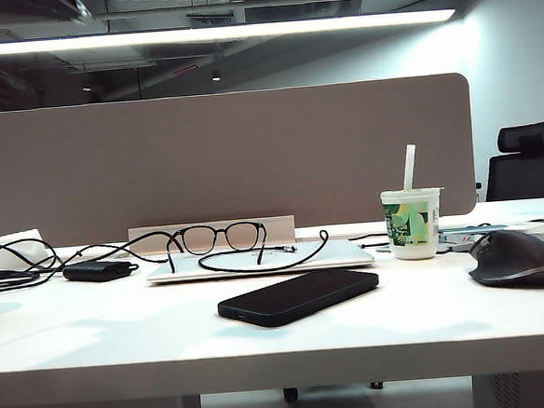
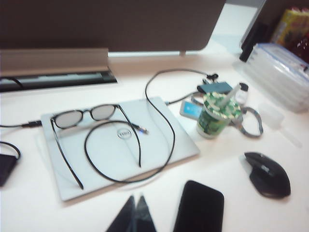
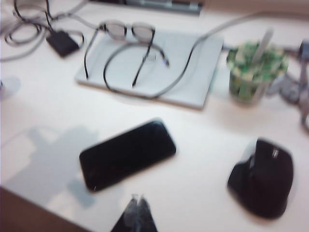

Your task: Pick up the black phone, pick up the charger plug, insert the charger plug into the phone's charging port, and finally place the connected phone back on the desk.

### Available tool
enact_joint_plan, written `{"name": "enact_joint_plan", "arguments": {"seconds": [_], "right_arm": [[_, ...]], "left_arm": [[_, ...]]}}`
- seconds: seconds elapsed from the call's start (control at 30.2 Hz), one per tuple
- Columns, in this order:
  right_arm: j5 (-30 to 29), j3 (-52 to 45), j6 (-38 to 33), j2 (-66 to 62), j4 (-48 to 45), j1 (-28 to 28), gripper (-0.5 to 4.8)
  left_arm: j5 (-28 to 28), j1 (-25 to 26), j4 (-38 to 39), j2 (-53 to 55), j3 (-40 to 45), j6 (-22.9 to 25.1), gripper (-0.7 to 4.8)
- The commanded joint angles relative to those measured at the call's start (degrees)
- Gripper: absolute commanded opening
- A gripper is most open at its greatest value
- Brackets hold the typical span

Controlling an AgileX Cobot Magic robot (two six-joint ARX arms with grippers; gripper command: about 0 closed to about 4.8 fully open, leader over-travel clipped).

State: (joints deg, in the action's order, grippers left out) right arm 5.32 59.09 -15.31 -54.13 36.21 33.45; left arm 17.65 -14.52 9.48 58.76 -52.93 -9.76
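Observation:
The black phone (image 1: 297, 297) lies flat on the white desk (image 1: 122, 336), in front of a closed silver laptop (image 1: 346, 255). Its charging port (image 1: 238, 315) shows as a small slot in the short edge at the left. The charger plug (image 1: 289, 248) (image 2: 141, 129) rests on the laptop lid at the end of a looped thin black cable (image 3: 159, 92). My left gripper (image 2: 136, 198) hovers shut and empty over the desk beside the phone (image 2: 199, 208). Also shut and empty, my right gripper (image 3: 137, 197) hangs above the desk near the phone (image 3: 126, 154). Neither gripper shows in the exterior view.
Black-framed glasses (image 1: 218, 238) sit on the laptop. A green cup with a straw (image 1: 411, 222) stands to its right, with a black mouse (image 1: 519, 260) further right. A small black adapter brick (image 1: 97, 270) and coiled cables lie at the left. A grey partition runs behind.

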Motion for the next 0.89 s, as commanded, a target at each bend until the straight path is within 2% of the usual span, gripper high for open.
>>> {"name": "enact_joint_plan", "arguments": {"seconds": [0.03,0.17,0.23,0.43,0.69,0.76,0.89], "right_arm": [[-1.44,0.35,-1.27,-0.98,3.41,0.07,-0.06],[-5.49,0.33,-1.20,-3.54,4.39,0.11,-0.06],[-5.62,0.33,-1.14,-5.07,4.02,0.09,-0.06],[-8.11,0.17,1.01,-9.86,0.26,0.07,-0.06],[-14.40,-6.82,1.77,-13.20,-15.67,0.07,-0.06],[-14.43,-9.01,1.75,-13.68,-18.56,0.07,-0.06],[-14.25,-12.33,1.77,-15.41,-21.55,0.07,-0.06]], "left_arm": [[0.94,-0.42,0.90,1.46,-0.20,0.07,-0.06],[1.75,-0.55,1.18,3.54,-0.20,0.04,-0.06],[2.27,-0.79,1.18,5.03,-0.20,0.07,-0.06],[7.10,-1.07,0.96,11.08,-0.20,0.13,-0.06],[8.24,-1.07,-1.77,17.81,-0.20,0.46,-0.05],[10.95,-1.07,-3.58,19.41,-0.20,1.05,0.24],[13.42,-1.25,-7.34,22.53,-0.20,1.09,1.47]]}}
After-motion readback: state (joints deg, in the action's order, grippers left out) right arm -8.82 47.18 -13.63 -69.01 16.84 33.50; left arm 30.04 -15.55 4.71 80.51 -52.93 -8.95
